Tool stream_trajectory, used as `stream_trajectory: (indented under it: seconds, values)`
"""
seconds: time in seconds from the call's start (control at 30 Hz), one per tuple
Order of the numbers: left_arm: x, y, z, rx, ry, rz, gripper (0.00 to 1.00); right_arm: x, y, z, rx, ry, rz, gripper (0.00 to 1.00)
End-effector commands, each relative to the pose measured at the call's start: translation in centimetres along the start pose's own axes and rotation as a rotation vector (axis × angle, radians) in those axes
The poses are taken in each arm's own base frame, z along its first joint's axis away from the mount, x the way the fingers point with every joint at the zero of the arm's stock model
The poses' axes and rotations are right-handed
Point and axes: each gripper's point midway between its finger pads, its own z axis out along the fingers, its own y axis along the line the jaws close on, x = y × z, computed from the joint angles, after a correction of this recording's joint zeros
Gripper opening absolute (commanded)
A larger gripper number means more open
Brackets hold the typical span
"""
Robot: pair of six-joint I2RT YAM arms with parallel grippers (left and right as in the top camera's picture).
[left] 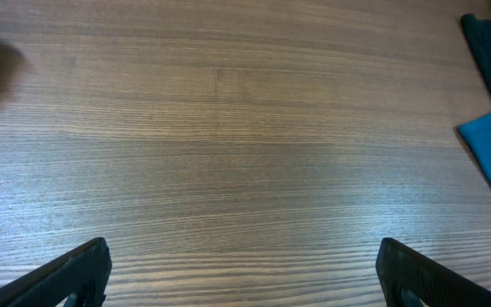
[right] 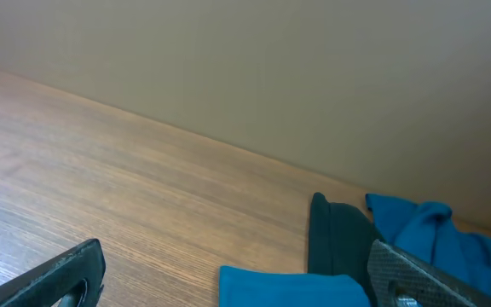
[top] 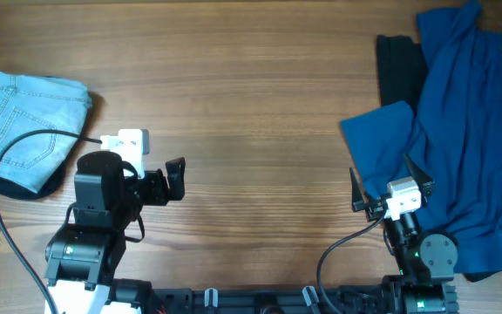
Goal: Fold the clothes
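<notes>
The right pincer (top: 386, 185) is spread wide and empty at the edge of the blue cloth (top: 464, 131), likely ready to grab it. The left pincer (top: 169, 180), spread too, hangs far left of it. The shorts (top: 20, 126) lie farther left, folded, likely done.

Centre of table (top: 251, 96): bare wood noted from near to far edge, passage unobstructed. Far-left side taken up by denim shorts (top: 20, 122), cable (top: 3, 166) arcing over them. Right side blocked by crumpled blue garment (top: 469, 139); black garment (top: 397, 65) partly buried beneath it.
</notes>
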Motion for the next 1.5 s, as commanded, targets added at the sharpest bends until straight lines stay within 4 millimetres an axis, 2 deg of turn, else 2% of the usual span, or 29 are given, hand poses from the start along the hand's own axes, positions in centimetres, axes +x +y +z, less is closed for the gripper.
stream_trajectory:
  seconds: [0.0, 0.5, 0.73, 0.83, 0.97, 1.03, 1.13, 1.2, 1.3, 1.4, 1.47]
  values:
    - [0.2, -0.2, 0.1, 0.01, 0.006, -0.011, 1.0, -0.4, 0.3, -0.1, -0.018, -0.019, -0.016, 1.0]
    - [0.2, -0.2, 0.1, 0.01, 0.006, -0.011, 1.0, -0.4, 0.3, -0.1, -0.018, -0.019, -0.016, 1.0]
    - [-1.0, -0.7, -2.1, 0.031, -0.096, 0.002, 1.0, -0.4, 0.3, -0.1, -0.018, -0.019, -0.016, 1.0]
    - [-1.7, -1.1, -4.0, 0.048, -0.178, 0.013, 1.0, -0.4, 0.3, -0.1, -0.018, -0.019, -0.016, 1.0]
    - [-0.8, -0.7, -5.9, 0.035, -0.236, 0.019, 1.0, -0.4, 0.3, -0.1, -0.018, -0.019, -0.016, 1.0]
    - [0.7, -0.3, -5.5, 0.033, -0.261, 0.02, 1.0, -0.4, 0.3, -0.1, -0.018, -0.019, -0.016, 1.0]
    - [2.5, 0.4, -2.9, 0.059, -0.376, 0.033, 1.0, -0.4, 0.3, -0.1, -0.018, -0.019, -0.016, 1.0]
    - [2.2, 0.5, -1.7, 0.091, -0.547, 0.054, 1.0, -0.4, 0.3, -0.1, -0.018, -0.019, -0.016, 1.0]
    - [1.0, 0.7, -1.1, 0.114, -0.719, 0.073, 1.0, -0.4, 0.3, -0.1, -0.018, -0.019, -0.016, 1.0]
    - [2.5, 1.2, 0.3, 0.094, -0.646, 0.062, 1.0, -0.4, 0.3, -0.1, -0.018, -0.019, -0.016, 1.0]
    - [2.5, 1.1, 0.3, 0.099, -0.647, 0.064, 1.0, -0.4, 0.3, -0.1, -0.018, -0.019, -0.016, 1.0]
